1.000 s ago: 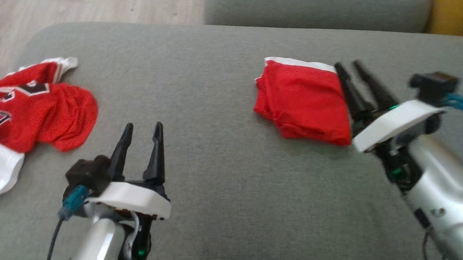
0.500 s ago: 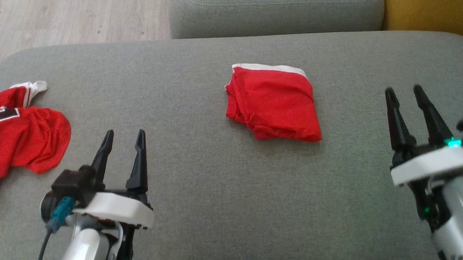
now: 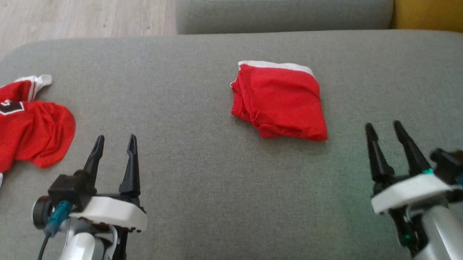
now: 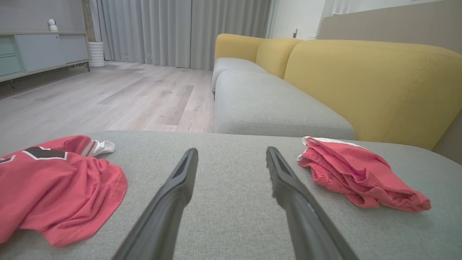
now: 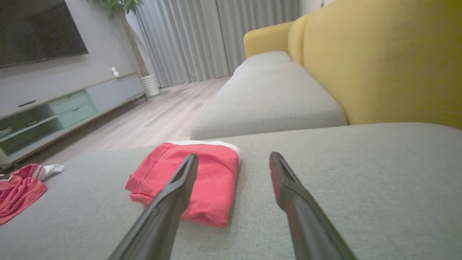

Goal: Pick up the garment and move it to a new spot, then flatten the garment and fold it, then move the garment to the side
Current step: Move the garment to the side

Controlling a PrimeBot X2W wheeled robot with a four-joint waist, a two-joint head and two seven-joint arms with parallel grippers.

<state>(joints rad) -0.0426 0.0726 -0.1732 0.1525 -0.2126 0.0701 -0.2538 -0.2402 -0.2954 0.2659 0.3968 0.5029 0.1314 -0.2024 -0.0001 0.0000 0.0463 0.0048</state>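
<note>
The folded red garment (image 3: 280,101) lies on the grey cushion (image 3: 212,192), clear of the left gripper (image 3: 116,137) and right gripper (image 3: 383,124), both empty and spread; light and limp, it is probably best pinched through all layers at one edge.

Black lettering on the crumpled jersey (image 3: 21,135) cannot be read.
</note>
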